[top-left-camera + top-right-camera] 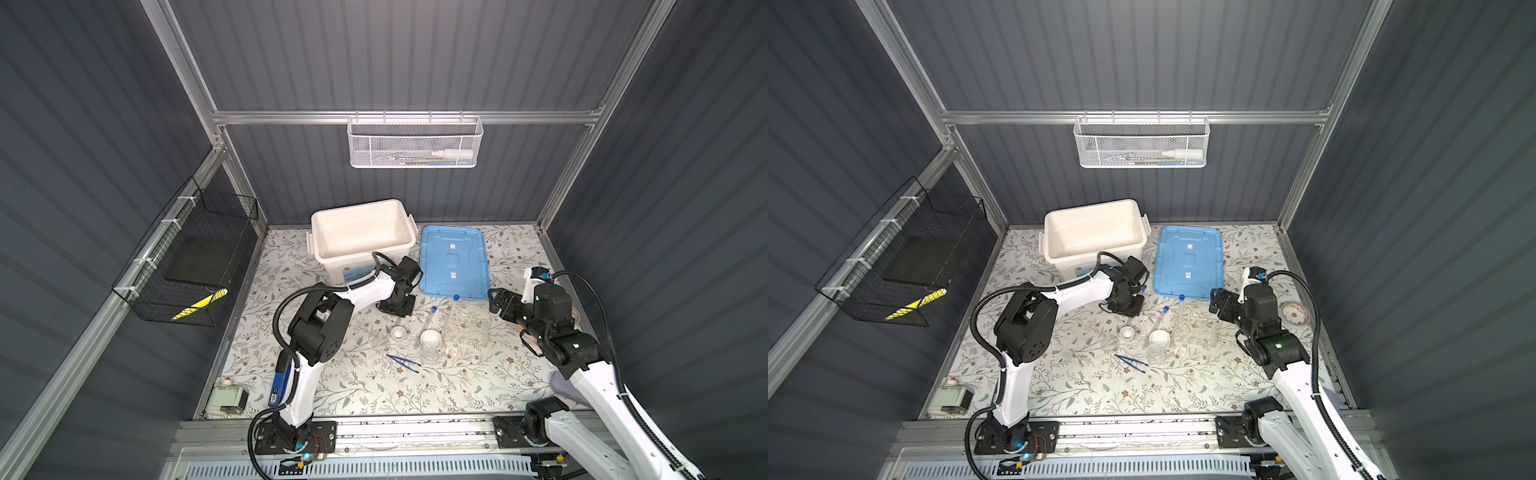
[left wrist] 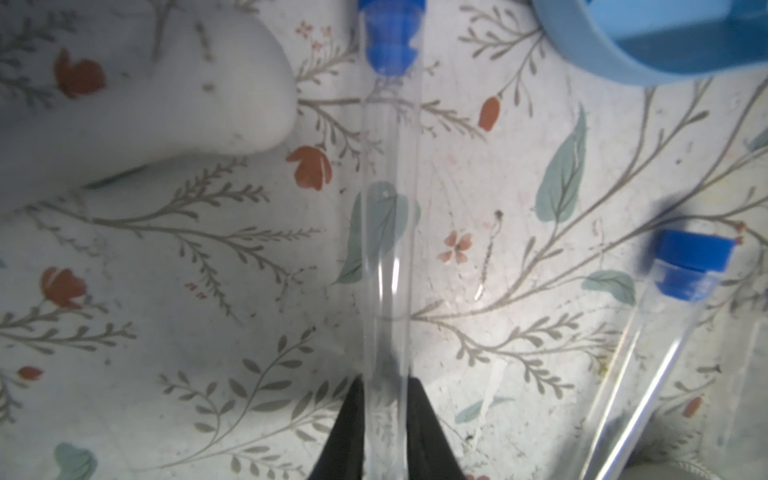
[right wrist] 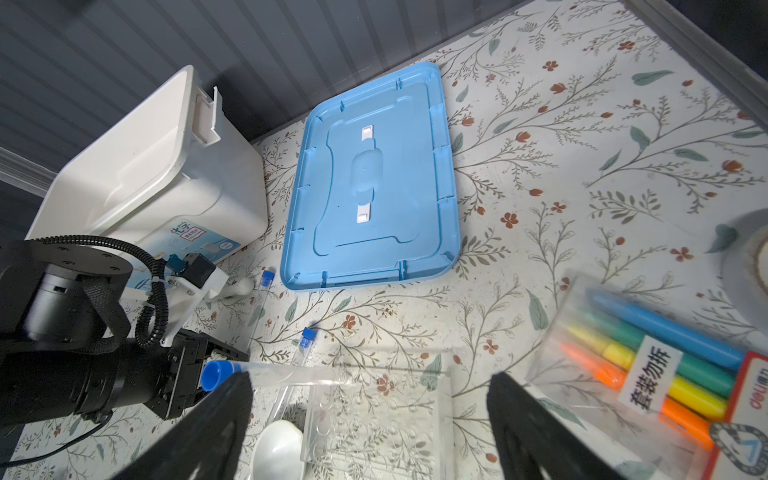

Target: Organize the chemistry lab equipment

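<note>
floral mat (image 1: pixel 374 395) is boxed in by dark ribbed walls on three sides, with the arm rail along the front edge. white bin (image 1: pixel 361 237) sits open against the back wall, blue lid (image 1: pixel 453 259) flat just right of it. left gripper (image 2: pixel 384 386) is down at the mat in front of the bin, fingers pinched snug on a test tube (image 2: pixel 390 208) that lies flat, gripped well away from its cap. second tube (image 1: pixel 428 323) lies just right of it. third tube (image 1: pixel 454 313) stands in the left end of the clear rack (image 1: pixel 469 330). right gripper (image 3: pixel 370 386) hovers over the rack, jaws spread wide, nothing in them. small dish (image 1: pixel 399 332), larger dish (image 1: pixel 430 338), flask (image 1: pixel 428 357) and tweezers (image 1: pixel 403 359) cluster mid-mat. white rod (image 3: pixel 239 286) lies beside the bin's front. highlighter pack (image 3: pixel 665 365) is near the right edge. open mat runs from the tweezers to the front rail, and in the back right corner past the lid.
</note>
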You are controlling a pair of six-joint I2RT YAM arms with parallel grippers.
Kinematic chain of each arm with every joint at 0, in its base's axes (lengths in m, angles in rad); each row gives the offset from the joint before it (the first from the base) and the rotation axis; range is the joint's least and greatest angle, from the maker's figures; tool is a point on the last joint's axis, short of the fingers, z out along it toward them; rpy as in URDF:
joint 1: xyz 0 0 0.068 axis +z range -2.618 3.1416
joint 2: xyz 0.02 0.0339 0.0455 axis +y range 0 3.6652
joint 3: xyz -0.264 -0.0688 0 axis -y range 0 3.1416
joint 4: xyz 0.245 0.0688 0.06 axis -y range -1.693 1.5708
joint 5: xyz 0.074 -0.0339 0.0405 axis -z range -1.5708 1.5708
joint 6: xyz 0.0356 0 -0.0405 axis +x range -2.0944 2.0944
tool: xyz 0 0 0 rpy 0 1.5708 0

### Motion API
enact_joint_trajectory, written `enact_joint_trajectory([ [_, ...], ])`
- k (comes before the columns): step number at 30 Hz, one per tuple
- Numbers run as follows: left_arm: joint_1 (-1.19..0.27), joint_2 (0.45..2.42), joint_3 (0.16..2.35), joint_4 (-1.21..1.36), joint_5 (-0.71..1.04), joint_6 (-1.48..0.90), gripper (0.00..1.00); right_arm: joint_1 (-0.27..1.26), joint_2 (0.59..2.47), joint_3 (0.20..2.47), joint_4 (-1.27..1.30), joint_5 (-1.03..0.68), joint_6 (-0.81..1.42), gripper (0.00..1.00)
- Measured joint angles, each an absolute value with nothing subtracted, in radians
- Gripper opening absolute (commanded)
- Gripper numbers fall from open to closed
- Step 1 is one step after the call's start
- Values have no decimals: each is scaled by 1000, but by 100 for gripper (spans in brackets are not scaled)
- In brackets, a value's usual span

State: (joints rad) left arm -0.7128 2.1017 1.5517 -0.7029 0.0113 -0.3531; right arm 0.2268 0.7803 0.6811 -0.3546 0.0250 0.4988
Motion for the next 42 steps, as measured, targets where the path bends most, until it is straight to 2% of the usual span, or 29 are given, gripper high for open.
enact_joint_trajectory([
  [4,-713,2100,1548,-691,23,-355,14,227,781,681,-355,18,509,91],
  [13,-713,2067,1519,-664,27,-350,13,210,860,690,-344,-66,533,89],
  [22,-713,1966,1494,-611,28,-293,13,135,980,762,-287,-242,577,84],
  [42,-714,1920,1507,-514,108,-91,13,74,1461,1034,-205,-661,617,67],
])
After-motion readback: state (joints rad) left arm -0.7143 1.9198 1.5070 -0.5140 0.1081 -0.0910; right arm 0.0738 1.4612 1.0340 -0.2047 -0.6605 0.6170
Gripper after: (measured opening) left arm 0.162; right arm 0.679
